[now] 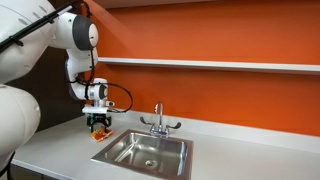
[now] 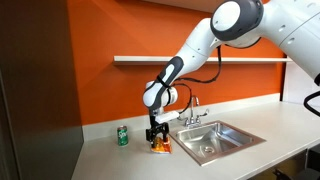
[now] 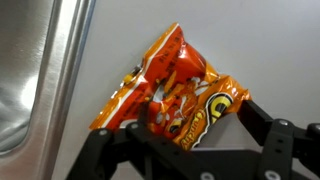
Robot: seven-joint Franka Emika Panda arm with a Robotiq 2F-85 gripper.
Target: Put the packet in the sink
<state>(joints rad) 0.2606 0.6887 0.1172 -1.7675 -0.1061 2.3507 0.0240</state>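
Item: packet (image 3: 178,92); small, flat, orange-red foil, crinkled; it lies on the pale counter (image 2: 105,160), just beside the rim of the sink (image 3: 25,80) and outside the basin; in an exterior view it sits beneath the arm, near the small green can (image 2: 123,135).

Tool: gripper (image 3: 190,128); low over the packet, fingers (image 3: 262,135) spread to either side of its lower half; whether the pads already touch the foil cannot be told.

Handling, by judgement: very light, soft, slick-skinned; likely to buckle and bulge rather than resist; apt to slip from a shallow hold.

Hold advised: across the narrow width at mid-body, where the contents give some bulk; not at the thin sealed edge.

Destination: steel basin below the chrome tap (image 1: 158,120); close at hand, a short carry.
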